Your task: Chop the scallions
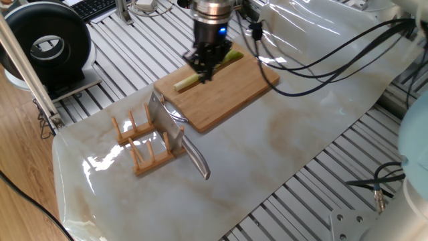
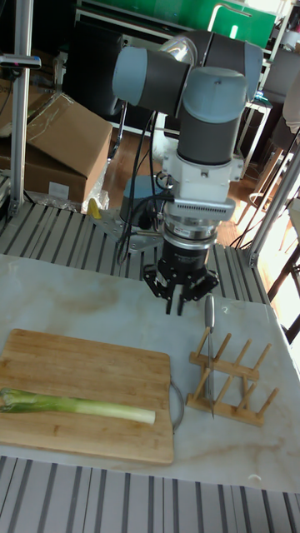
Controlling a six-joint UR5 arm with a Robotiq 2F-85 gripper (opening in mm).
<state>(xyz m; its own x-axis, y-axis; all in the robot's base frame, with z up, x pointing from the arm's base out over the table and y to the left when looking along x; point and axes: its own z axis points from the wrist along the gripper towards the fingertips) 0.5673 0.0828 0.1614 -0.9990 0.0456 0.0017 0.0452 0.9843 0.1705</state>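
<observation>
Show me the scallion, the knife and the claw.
scallion [image 2: 79,405]: tall fixed view, middle of the stalk.
knife [image 1: 194,158]: fixed view, on the handle.
claw [image 2: 179,307]: tall fixed view, between the fingertips.

We see the arm [image 2: 196,100] best in the tall fixed view: fat grey-blue joint caps on dark grey tube sections, rounded and smooth. Below the last joint sits a pale ribbed wrist ring [image 2: 200,208] with a row of small dark dots along its band, then a black collar. The gripper [image 2: 177,306] is black, with angular linkages and two short dark fingers [image 2: 170,301]. In the fixed view a blue light [image 1: 221,29] glows on the gripper's black body under a shiny metal flange [image 1: 212,9]. Black cables [image 1: 321,63] loop away from the wrist in that view, several running together.
</observation>
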